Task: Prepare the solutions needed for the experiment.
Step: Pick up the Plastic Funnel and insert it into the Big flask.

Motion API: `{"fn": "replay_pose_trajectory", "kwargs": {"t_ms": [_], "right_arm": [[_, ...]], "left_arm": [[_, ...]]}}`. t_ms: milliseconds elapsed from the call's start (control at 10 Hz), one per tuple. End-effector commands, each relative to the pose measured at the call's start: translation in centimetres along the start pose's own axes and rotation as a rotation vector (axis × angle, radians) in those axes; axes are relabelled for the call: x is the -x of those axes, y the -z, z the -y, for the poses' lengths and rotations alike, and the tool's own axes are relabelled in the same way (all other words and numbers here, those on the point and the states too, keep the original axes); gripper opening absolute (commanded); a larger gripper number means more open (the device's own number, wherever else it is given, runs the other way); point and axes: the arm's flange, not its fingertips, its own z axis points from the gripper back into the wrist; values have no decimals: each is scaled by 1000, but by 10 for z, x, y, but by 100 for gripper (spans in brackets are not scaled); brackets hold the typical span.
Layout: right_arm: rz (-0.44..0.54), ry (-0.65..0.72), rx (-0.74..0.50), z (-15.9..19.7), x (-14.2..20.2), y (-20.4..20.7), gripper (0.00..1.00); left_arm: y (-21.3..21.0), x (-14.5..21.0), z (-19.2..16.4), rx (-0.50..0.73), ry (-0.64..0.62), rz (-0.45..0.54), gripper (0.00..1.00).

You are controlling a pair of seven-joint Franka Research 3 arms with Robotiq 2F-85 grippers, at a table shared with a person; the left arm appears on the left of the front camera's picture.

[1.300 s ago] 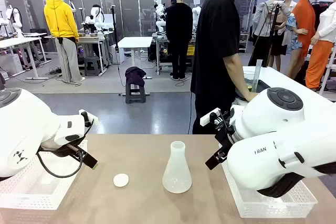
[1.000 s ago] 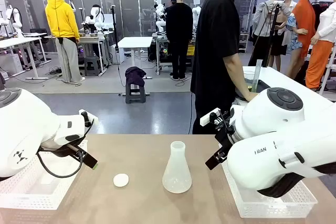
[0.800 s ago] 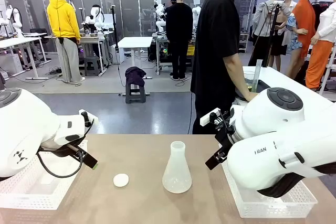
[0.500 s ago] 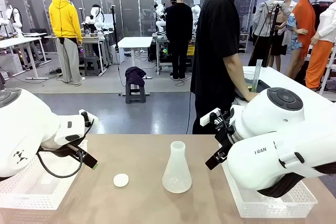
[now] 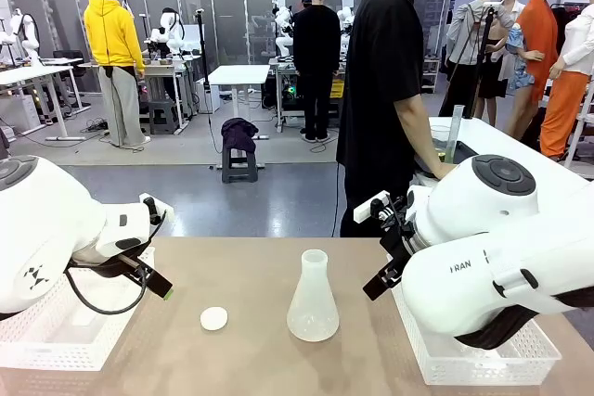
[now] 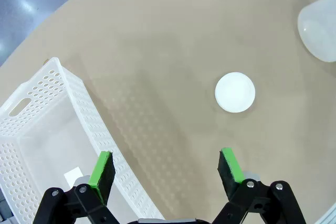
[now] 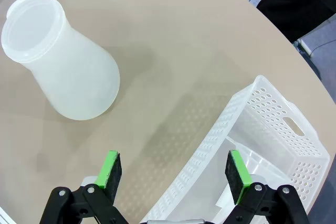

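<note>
The preparation is, by my judgement, only just getting under way. The flask [image 5: 313, 299] is standing upright near the middle of the surface [image 5: 260, 359], its mouth uncovered. It is looking empty (its frosted wall is making it impossible to tell whether a shallow layer of the solutions is lying at the bottom). A small white disc [image 5: 213, 318] is lying flat on the robot's left of the flask, apart from it. The person [image 5: 385, 90] is standing at the far side, turned toward a neighbouring table, where a tall clear cylinder [image 5: 454, 132] is standing; its contents are too small to make out.

The next move is probably calling for liquid to be brought to the flask's mouth, with one arm steadying the flask low on its body so that it is not tipping during the pour.

The left tool [image 6: 167, 167] is hovering above the bare surface between the left basket [image 6: 52, 129] and the disc, its fingers spread wide, gripping and touching nothing. The right tool [image 7: 174, 169] is likewise hanging with its fingers fully apart over the rim of the right basket [image 7: 273, 129], the flask lying off to one side and nothing sitting between the pads.
</note>
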Motion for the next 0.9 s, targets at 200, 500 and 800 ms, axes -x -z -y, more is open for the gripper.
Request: {"fn": "replay_pose_trajectory", "kwargs": {"t_ms": [200, 500, 800], "right_arm": [[0, 2, 0, 0, 0, 0, 100], [-9, 47, -17, 7, -4, -3, 100], [76, 152, -220, 37, -20, -9, 100]], "left_arm": [[0, 0, 0, 0, 0, 0, 100], [-1, -8, -2, 77, -5, 19, 100], [5, -35, -31, 313, -115, 78, 100]]}}
